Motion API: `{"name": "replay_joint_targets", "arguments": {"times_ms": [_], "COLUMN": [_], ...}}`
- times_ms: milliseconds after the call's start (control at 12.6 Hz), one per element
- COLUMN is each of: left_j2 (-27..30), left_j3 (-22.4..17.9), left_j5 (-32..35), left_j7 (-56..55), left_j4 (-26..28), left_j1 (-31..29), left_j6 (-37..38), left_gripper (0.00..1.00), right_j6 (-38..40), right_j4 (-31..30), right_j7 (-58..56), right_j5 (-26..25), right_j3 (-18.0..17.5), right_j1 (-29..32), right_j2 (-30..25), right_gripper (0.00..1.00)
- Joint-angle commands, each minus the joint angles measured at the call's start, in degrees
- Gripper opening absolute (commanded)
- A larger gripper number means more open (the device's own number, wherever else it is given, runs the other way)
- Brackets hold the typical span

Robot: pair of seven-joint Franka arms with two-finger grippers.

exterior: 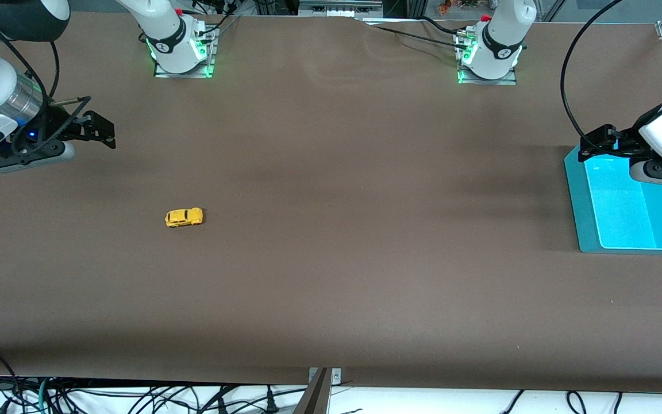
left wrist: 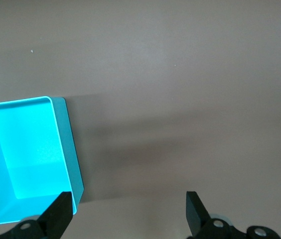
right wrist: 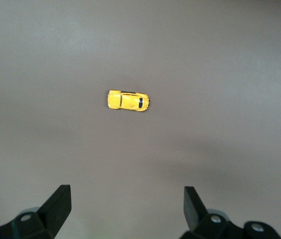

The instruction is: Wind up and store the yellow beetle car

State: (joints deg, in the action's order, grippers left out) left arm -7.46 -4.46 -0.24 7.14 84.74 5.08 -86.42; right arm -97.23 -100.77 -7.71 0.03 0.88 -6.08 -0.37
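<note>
I see the tiny bright yellow beetle car (exterior: 184, 217) alone on the brown table (exterior: 331, 276), toward the right arm's end. My right gripper (exterior: 100, 130) hangs empty, jaws released. Left gripper (exterior: 595, 144), partly cut off, hangs released over the cyan plastic tray (exterior: 581, 195).

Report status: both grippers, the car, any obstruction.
Left gripper open over the shallow cyan plastic tray; right gripper open, up at its table end. Tiny yellow beetle car alone on the brown table, untouched. No obstruction seen.
</note>
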Motion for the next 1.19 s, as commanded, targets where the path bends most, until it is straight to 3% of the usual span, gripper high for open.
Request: {"name": "replay_joint_targets", "arguments": {"times_ms": [0, 1114], "left_j2": [-0.72, -0.72], "left_j3": [-0.02, -0.02], "left_j5": [-0.37, -0.37], "left_j7": [0.24, 0.24], "left_j4": [-1.68, -1.68], "left_j1": [-0.08, 0.01], "left_j6": [0.29, 0.29], "left_gripper": [1.00, 1.00], "right_j6": [1.26, 1.61], "right_j4": [1.10, -0.04], "right_j7": [0.06, 0.85], "right_j5": [0.06, 0.06], "right_j3": [1.05, 2.19], "right_j1": [0.19, 0.19], "right_j2": [-0.34, -0.51], "right_gripper": [1.00, 1.00]}}
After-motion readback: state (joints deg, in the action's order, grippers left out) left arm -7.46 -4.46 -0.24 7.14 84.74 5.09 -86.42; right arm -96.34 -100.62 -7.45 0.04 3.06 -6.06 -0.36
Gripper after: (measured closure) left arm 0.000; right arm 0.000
